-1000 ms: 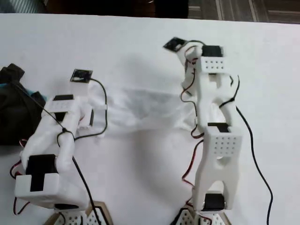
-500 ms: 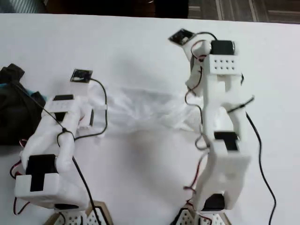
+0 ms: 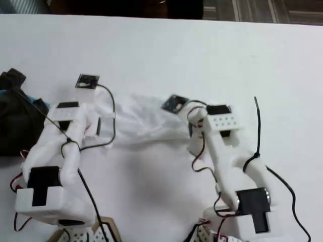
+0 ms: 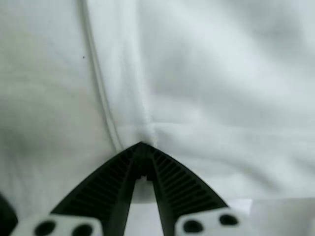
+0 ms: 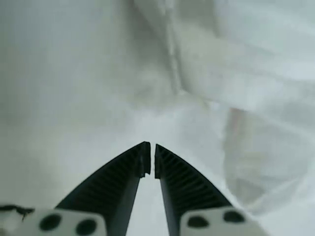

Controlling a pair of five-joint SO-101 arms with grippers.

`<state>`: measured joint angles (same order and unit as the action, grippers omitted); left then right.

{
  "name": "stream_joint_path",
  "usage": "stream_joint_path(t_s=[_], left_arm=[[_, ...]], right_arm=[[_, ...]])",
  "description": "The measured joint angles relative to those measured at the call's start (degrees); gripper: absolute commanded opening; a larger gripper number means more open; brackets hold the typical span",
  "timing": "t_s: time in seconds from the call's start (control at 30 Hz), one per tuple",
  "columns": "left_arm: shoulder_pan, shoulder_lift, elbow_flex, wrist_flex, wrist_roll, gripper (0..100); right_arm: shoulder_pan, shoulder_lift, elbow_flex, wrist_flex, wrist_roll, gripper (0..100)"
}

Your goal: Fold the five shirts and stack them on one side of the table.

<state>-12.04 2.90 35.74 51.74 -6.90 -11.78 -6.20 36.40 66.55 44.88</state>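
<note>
we see the white shirt [image 3: 146, 118] lying crumpled mid-tabletop [image 3: 151, 50] between the two arms. our left gripper [image 4: 142, 150] is clamped on its hem, the cloth puckering at the tips. our right gripper [image 5: 149, 155] is closed beside the shirt's other end. dark shirts [image 3: 15, 121] lie heaped near the left arm.

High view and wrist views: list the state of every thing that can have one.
white shirt: bunched, unfolded, lying on the table.
left gripper: shut on the white shirt's hem.
right gripper: shut, gripping nothing visible.
dark clothes: crumpled heap at the table's edge.
</note>
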Motion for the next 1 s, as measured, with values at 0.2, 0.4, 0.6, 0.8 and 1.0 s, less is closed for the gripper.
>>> stream_joint_path(t_s=[0.2, 0.4, 0.6, 0.8, 1.0], left_arm=[[0.00, 0.00, 0.00, 0.00, 0.00, 3], [0.00, 0.00, 0.00, 0.00, 0.00, 3], [0.00, 0.00, 0.00, 0.00, 0.00, 3], [0.00, 0.00, 0.00, 0.00, 0.00, 3], [0.00, 0.00, 0.00, 0.00, 0.00, 3]], right_arm=[[-0.79, 5.45, -3.87, -7.21, -5.63, 2.2], [-1.67, 13.27, -15.12, -7.65, -8.18, 2.2], [-3.34, 22.77, -29.80, -7.65, -14.68, 2.2], [-5.98, 26.81, -36.66, -7.65, -16.70, 2.2], [-6.07, 27.08, -37.01, -5.89, -16.70, 2.2]])
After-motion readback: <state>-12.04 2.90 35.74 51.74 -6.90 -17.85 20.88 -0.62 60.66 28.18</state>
